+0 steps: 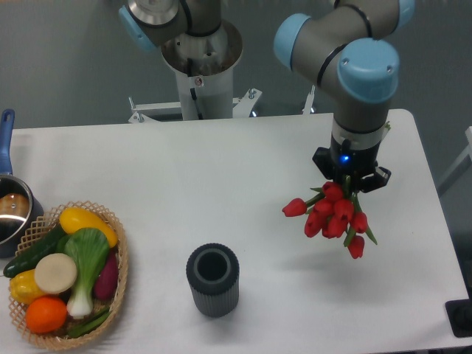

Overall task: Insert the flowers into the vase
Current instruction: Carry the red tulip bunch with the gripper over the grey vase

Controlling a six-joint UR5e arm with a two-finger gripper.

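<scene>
— See the gripper (349,177)? It's closed on the flowers (333,214), up off the table (221,184). The buds hang out below it, toward us.

— And the vase (213,279)?

— Standing upright near the front edge, well to the left of the bunch. Mouth open, nothing in it.

— So what worries you?

— I can't see the stems. They're hidden under the wrist. If the buds go down first, the bunch looks wider than that mouth, so I'd guess it jams on the rim.

— Or knocks it over?

— Could do. It looks light, so a sideways push from a splayed bud might tip it. One bud sticks out left already.

— And the basket (118,251)?

— Far left, with the pot (11,210) behind it. Out of the way, I'd say.
</scene>
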